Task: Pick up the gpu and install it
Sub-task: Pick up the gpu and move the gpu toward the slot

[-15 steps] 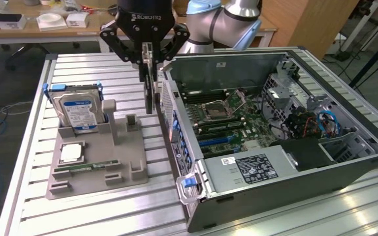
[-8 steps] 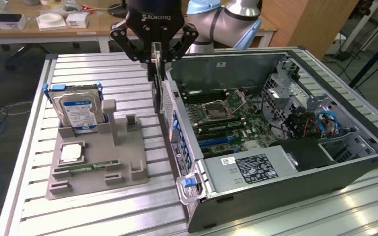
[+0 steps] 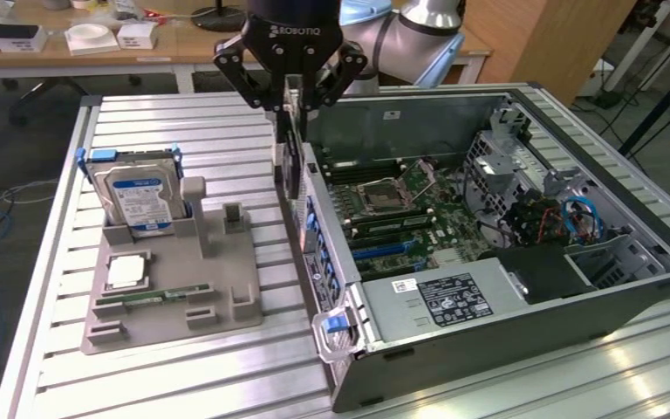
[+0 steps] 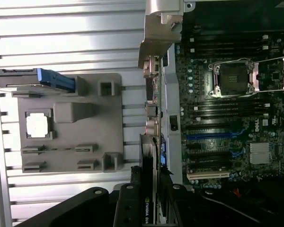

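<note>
My gripper [image 3: 294,106] is shut on the gpu [image 3: 292,161], which hangs on edge just above the rear wall of the open computer case [image 3: 522,336]. In the wrist view the gpu [image 4: 150,156] is edge-on between my fingers [image 4: 132,189], with its silver end bracket [image 4: 162,28] pointing away from the gripper [image 4: 149,182]. It sits over the edge of the case, beside the motherboard [image 4: 227,118] and its expansion slots [image 4: 208,163]. The card touches neither the slots nor the grey holder.
A grey parts holder [image 3: 236,266] lies on the slatted table at the exterior view's left. It carries an upright silver hard drive [image 3: 137,196], a square processor [image 3: 128,271] and a narrow memory stick [image 3: 149,298]. The case holds cables and a power supply [image 3: 452,297].
</note>
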Tool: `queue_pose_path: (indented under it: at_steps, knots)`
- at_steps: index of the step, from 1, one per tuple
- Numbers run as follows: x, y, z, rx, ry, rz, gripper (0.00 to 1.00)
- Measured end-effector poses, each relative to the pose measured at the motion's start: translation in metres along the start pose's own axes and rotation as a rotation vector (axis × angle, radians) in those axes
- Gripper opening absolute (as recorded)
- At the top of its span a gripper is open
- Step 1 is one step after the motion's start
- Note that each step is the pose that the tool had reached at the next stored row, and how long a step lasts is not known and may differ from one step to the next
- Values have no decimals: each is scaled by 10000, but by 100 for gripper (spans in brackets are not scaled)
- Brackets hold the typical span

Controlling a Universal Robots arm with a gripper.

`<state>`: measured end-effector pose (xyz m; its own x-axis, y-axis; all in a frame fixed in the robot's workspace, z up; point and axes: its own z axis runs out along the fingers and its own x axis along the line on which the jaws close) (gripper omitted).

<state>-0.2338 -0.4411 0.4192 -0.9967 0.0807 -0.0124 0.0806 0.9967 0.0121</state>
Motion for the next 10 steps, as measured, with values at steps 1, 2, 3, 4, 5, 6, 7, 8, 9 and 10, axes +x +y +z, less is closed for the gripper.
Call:
queue_pose_path:
  at_steps: [1, 2, 3, 4, 5, 6, 7, 8, 9, 10]
  knots:
    - [-18, 1, 0, 0, -1, -1, 26]
    - [-36, 3, 0, 1, 0, 0, 26]
    - [-54, 4, 0, 1, 0, 0, 26]
    - [-72, 6, 1, 1, 0, 0, 26]
    - [-89, 7, 1, 1, 0, -1, 26]
    - [-111, 9, 1, 1, 0, -1, 26]
    - [-128, 10, 2, 1, 0, -1, 26]
    - [-147, 11, 2, 0, 0, -2, 26]
    - [-165, 13, 2, 0, 0, -1, 26]
    - [-183, 15, 2, 1, 0, 0, 26]
